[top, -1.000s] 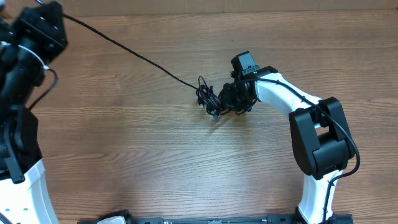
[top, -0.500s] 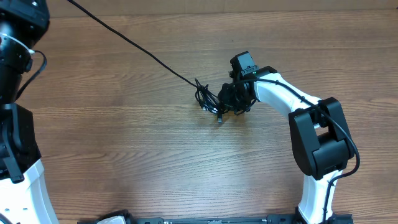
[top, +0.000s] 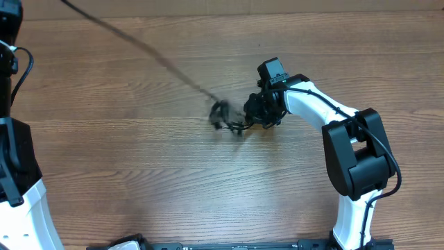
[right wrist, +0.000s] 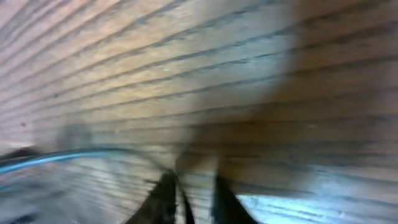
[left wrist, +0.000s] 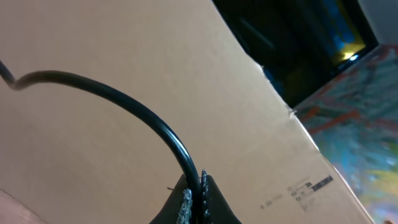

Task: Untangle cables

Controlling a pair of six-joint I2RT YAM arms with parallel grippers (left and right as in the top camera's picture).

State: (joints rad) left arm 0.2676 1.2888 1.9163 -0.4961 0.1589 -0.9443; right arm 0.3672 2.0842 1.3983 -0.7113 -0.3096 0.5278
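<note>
The cables are a small black tangle (top: 223, 117) on the wooden table, blurred with motion. One strand (top: 139, 48) runs taut from the tangle up to the top left corner. In the left wrist view my left gripper (left wrist: 194, 194) is shut on that black cable (left wrist: 124, 102), which arcs away to the left. The left gripper itself is outside the overhead view. My right gripper (top: 250, 115) sits low over the table just right of the tangle. In the blurred right wrist view its jaws (right wrist: 194, 193) stand slightly apart, with table showing between them and a cable strand (right wrist: 62, 157) off to the left.
A cardboard box (left wrist: 186, 74) fills the left wrist view's background. The right arm (top: 357, 163) stands at the right of the table and the left arm (top: 17, 187) at the left edge. Bare wooden table (top: 139, 180) surrounds the tangle.
The left arm has pulled farther up and left out of the overhead view. The tangle has slid left, away from the right gripper, whose jaws have parted.
</note>
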